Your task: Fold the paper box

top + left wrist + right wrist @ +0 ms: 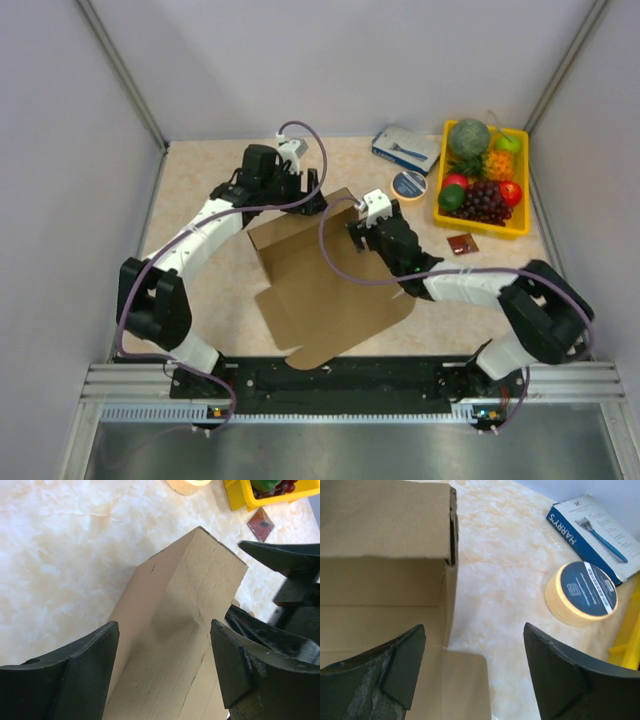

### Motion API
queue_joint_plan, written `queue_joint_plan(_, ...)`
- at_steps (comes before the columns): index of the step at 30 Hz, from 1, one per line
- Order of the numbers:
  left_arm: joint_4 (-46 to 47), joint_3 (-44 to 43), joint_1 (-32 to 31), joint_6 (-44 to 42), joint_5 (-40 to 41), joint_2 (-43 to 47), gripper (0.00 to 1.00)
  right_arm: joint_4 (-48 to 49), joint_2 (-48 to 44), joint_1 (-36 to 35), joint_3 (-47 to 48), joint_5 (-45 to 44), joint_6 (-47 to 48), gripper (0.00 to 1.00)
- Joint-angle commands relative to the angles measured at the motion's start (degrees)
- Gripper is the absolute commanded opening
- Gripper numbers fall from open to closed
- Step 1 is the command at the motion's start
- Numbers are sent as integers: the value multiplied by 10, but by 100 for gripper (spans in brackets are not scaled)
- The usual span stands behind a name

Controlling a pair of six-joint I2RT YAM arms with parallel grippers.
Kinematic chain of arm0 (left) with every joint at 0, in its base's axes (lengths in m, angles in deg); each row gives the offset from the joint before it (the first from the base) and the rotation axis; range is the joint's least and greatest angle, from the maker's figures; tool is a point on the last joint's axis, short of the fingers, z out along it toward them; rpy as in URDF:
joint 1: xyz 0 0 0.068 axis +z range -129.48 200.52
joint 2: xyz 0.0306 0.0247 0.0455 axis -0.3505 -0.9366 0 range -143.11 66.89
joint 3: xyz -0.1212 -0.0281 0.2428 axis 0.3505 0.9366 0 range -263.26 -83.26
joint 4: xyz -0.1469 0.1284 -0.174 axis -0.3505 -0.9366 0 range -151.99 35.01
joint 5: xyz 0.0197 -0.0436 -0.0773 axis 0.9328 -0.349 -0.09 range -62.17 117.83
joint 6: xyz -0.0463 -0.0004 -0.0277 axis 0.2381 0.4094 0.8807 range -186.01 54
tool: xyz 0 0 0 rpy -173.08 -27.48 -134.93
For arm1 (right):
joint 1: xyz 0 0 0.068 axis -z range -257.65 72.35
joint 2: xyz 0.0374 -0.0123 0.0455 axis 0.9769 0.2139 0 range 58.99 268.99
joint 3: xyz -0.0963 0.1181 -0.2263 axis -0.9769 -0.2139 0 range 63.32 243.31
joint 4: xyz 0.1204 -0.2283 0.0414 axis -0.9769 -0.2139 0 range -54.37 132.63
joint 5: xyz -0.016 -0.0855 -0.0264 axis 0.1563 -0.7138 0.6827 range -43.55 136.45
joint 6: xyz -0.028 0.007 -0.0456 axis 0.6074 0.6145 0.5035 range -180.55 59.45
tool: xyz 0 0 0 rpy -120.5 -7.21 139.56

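Observation:
The paper box (330, 290) is a large brown cardboard blank lying in the middle of the table, with its far panel folded up. My left gripper (311, 193) is open over the raised panel's back edge, right of its middle. In the left wrist view the upright panel (185, 605) stands between my left gripper's (164, 623) spread fingers, and I see no contact. My right gripper (358, 228) is open at the panel's right end. In the right wrist view the raised cardboard (380, 530) is on the left and a flat flap lies below my right gripper (474, 626).
A yellow fruit tray (478, 228) stands at the back right. A tape roll (409, 184) and a blue-and-white carton (405, 148) lie left of it, and both show in the right wrist view, the roll (585, 592) and the carton (600, 535). A small red-brown card (462, 243) lies near the tray.

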Motion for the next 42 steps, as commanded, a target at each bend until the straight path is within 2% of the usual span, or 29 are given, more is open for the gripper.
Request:
queue_joint_plan(1,-19,-48,11,-21,45,48,79,-101,-111,5,-36,-10,-38,81)
queue_joint_plan(3,-37,-53,16,-23,60,60,79,-172,-162,6,-39,-12,-64,86)
queue_joint_plan(4,-41,-49,17,-18,74,68,79,-240,-176,13,-38,-18,-95,87)
queue_joint_plan(6,-61,-38,20,-8,110,103,79,-311,-222,33,-29,16,-169,89)
queue_joint_plan(7,-72,-16,20,13,180,121,77,-366,-235,47,-25,52,-186,90)
queue_joint_plan(8,-78,8,20,27,220,167,75,-385,-240,90,-21,159,-200,93)
queue_joint_plan(10,-52,78,20,55,304,232,76,-443,-225,123,24,216,-208,93)
queue_joint_plan(11,-36,152,20,62,316,308,78,-494,-219,142,40,239,-222,93)
queue_joint_plan(12,10,198,21,67,324,348,78,-521,-211,147,68,238,-231,92)
queue_joint_plan(14,30,286,20,80,321,458,83,-579,-196,150,86,221,-258,93)
queue_joint_plan(15,28,299,20,80,311,485,83,-596,-192,157,95,222,-265,93)
queue_joint_plan(17,-35,302,19,92,295,536,83,-645,-174,177,95,248,-307,93)
queue_joint_plan(19,-96,292,20,84,256,554,81,-651,-170,229,72,326,-328,90)
queue_joint_plan(20,-114,288,19,81,196,564,80,-649,-171,238,43,366,-337,89)
queue_joint_plan(23,-162,274,19,77,119,580,75,-658,-191,249,-4,329,-334,87)
queue_joint_plan(27,-125,297,19,118,-42,589,73,-647,-214,248,-37,352,-367,83)
queue_joint_plan(28,-117,304,17,125,-59,589,73,-646,-222,249,-39,343,-380,82)
queue_joint_plan(31,-102,304,2,122,-76,580,73,-610,-271,250,-69,290,-433,82)
queue_joint_plan(33,-103,300,-30,117,-61,575,73,-599,-265,252,-86,311,-435,76)
queue_joint_plan(36,-80,300,-81,119,-40,567,73,-560,-240,253,-105,351,-419,75)
queue_joint_plan(39,-57,302,-131,121,-27,555,74,-503,-245,253,-136,380,-423,68)
queue_joint_plan(42,-56,289,-184,110,3,524,73,-470,-234,253,-154,410,-415,57)
